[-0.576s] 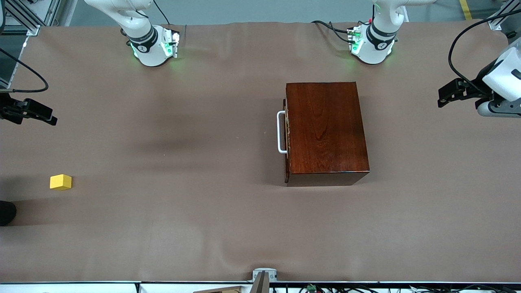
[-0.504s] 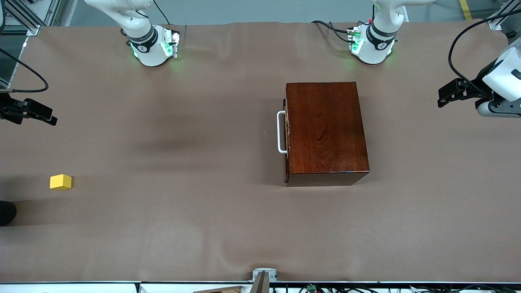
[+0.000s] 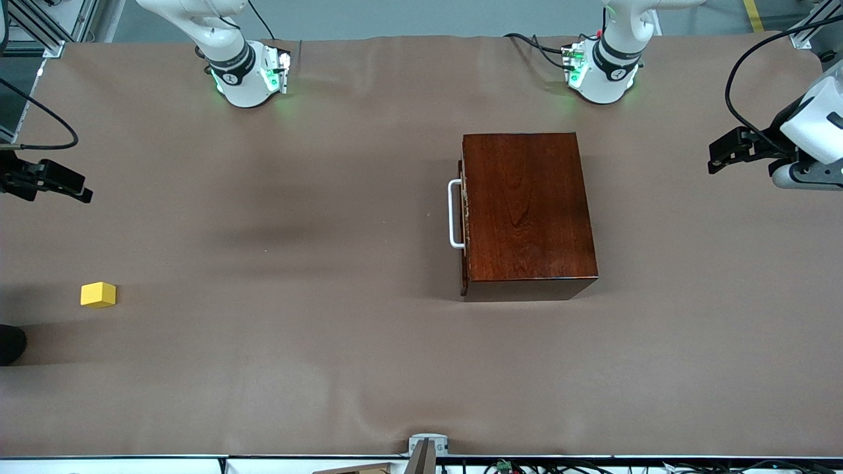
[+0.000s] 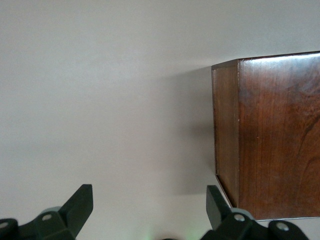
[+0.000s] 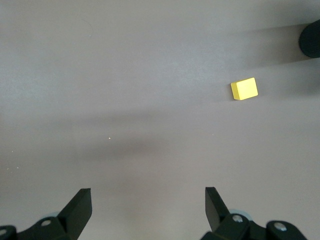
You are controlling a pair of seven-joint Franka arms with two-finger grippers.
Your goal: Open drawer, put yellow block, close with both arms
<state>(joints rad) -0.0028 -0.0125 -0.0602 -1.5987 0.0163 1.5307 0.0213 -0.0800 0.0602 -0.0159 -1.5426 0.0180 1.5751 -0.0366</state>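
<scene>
Cabinet (image 3: 529, 214) stands on the table (image 3: 329, 362) toward the left arm's end, its drawer (image 3: 464, 217) fully pushed in; the white handle (image 3: 454, 214) faces the right arm's end of the table, which suits a pull by whichever arm you bring round in front of it. You have not yet started the first step, in my judgement; nothing is held and the drawer front sits flush.

Yellow block (image 3: 98, 294) lies alone on the cloth at the right arm's end, well apart from the cabinet and nearer to the front camera than the handle; the right wrist view shows the same block (image 5: 244, 88) resting flat, with free cloth on every side, so a grasp from above looks unobstructed.

Right gripper (image 5: 147, 202) hangs over bare table with its fingers spread wide and nothing between them; it sits at that edge of the front view, parked high, presumably to keep the working area free. Left gripper (image 4: 149, 200) is likewise released, fingers apart, over the cloth just beside the cabinet's side wall (image 4: 227, 132); it touches nothing.

You should note that the handle is on the face turned away from the left gripper; opening will require a reach around or use of the right arm. The block's distance from the drawer means a long carry; I judge that the chief risk.
</scene>
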